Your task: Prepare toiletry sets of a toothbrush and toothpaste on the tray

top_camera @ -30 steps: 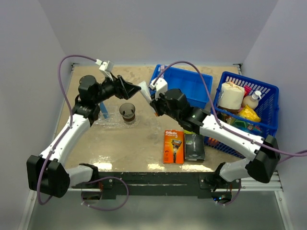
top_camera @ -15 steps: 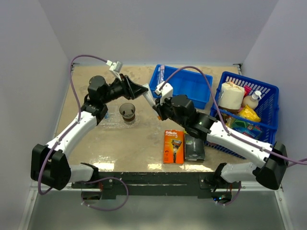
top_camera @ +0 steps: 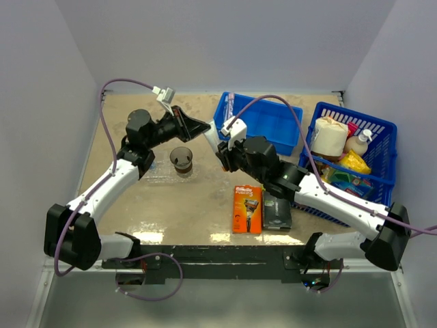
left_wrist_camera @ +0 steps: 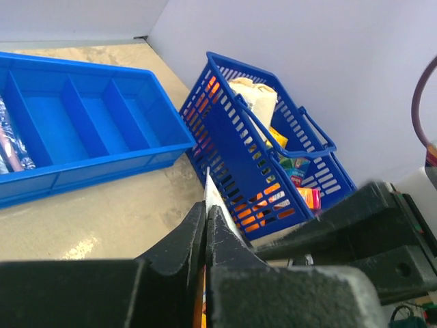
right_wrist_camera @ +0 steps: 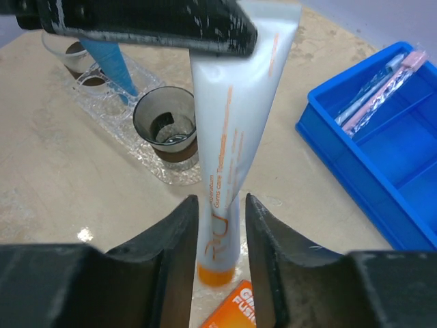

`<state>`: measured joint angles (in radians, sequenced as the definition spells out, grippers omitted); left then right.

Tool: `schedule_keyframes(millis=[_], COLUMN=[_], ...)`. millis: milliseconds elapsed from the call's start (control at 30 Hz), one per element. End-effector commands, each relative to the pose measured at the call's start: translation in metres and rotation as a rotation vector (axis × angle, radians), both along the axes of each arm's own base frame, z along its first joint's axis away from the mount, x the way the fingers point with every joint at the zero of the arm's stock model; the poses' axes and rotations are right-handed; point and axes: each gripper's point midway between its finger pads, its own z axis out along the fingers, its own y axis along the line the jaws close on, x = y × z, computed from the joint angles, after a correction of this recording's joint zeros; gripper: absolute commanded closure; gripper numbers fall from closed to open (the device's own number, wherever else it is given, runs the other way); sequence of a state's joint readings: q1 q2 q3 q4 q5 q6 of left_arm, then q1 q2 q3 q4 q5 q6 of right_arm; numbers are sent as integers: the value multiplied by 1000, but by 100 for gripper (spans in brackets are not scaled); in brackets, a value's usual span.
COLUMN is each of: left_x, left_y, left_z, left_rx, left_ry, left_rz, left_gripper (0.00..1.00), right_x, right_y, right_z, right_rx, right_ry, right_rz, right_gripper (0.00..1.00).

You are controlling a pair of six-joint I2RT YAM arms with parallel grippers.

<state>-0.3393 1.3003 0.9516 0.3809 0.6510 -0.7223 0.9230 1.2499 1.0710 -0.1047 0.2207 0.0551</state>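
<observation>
The toothpaste (right_wrist_camera: pixel 222 157) — a white tube with an orange cap — hangs cap-down in the air above the table (right_wrist_camera: pixel 75 205), between the clear tray (right_wrist_camera: pixel 140 152) and the blue bin (right_wrist_camera: pixel 382 164), not on the tray. The left gripper (top_camera: pixel 205 128) is clamped tight on its flat crimped end; from the left wrist only a thin white edge shows between the closed jaws. The right gripper (right_wrist_camera: pixel 220 205) has a finger close on each side of the tube's lower part, just above the cap — whether they press it or merely flank it, I cannot tell. On the tray a brownish cup (right_wrist_camera: pixel 166 126) stands near the tube, and a blue tapered item (right_wrist_camera: pixel 108 60) stands between that cup and a farther one (right_wrist_camera: pixel 72 58). Slim wrapped toothbrushes (right_wrist_camera: pixel 382 85) lie in the bin's end compartment. Two razor packs (top_camera: pixel 247 208) lie on the table beside the right arm.
</observation>
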Motion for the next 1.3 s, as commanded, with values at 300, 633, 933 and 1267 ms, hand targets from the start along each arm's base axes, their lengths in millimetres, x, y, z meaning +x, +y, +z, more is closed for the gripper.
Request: schedule_keyframes(millis=[300, 633, 933, 1267], left_x=[-23, -64, -99, -106], left_y=[0, 18, 17, 19], left_z=[21, 25, 32, 31], left_rx=[108, 91, 60, 40], left_ry=[-237, -386, -468, -480], left_rz=[-104, -303, -456, -481], left_gripper=[100, 100, 100, 100], right_x=[12, -22, -43, -62], right_y=[-16, -21, 9, 48], right_z=[56, 68, 39, 9], right_rx=[217, 307, 303, 280], right_ry=[-23, 50, 202, 264], right_rz=[-78, 308, 520, 600], right_gripper=[13, 12, 14, 16])
